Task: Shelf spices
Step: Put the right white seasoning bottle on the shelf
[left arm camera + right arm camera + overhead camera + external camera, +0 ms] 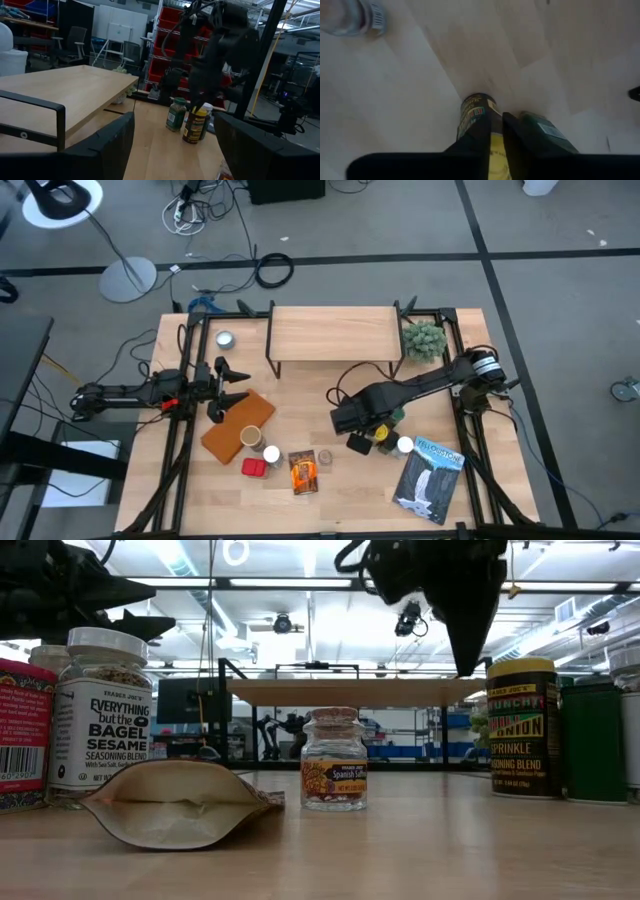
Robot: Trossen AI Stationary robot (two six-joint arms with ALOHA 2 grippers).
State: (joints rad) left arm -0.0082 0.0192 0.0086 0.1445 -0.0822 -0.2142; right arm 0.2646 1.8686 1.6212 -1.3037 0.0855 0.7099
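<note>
The shelf (333,332) stands at the table's far middle on black legs. My right gripper (496,117) hangs shut, pointing down, at the yellow-lidded jar (472,112). In the low view its tip (466,668) is level with that jar's (522,730) lid, just left of it. A green jar (592,740) stands upright beside it. A white-lidded jar (100,715), a small glass jar (333,760), an orange packet (303,470), a red tin (254,468) and a tan cylinder (250,436) rest on the near table. My left gripper (232,385) waits open at the left.
A flat brown slab (238,425) lies by the left gripper. A silver tin (224,338) sits left of the shelf and a small green plant (424,338) right of it. A book (430,475) lies at the near right. Bare wood shows in front of the shelf.
</note>
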